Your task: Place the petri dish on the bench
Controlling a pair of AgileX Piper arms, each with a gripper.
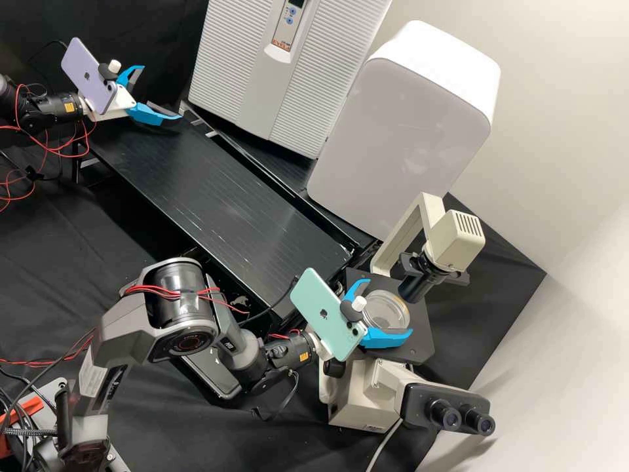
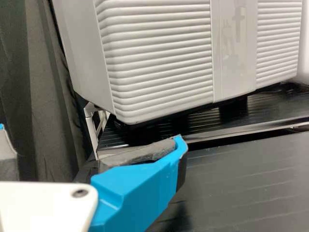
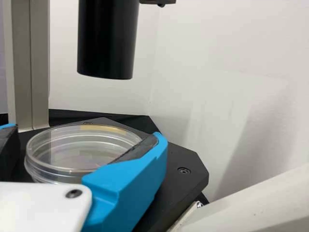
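The right gripper is open around a clear round petri dish, which rests on the black stage of a microscope. In the right wrist view, the right gripper has one finger over the near rim of the dish and a narrow gap between the other finger and the dish. Over the far left part of the black bench, the left gripper stands open and holds nothing. The left wrist view shows the left gripper with its fingers wide apart beside the bench top.
The microscope's lamp head and black condenser tube hang above the stage, with its upright arm beside the dish. Its eyepieces are nearer the front. A ribbed white appliance and a smooth white box stand behind the bench.
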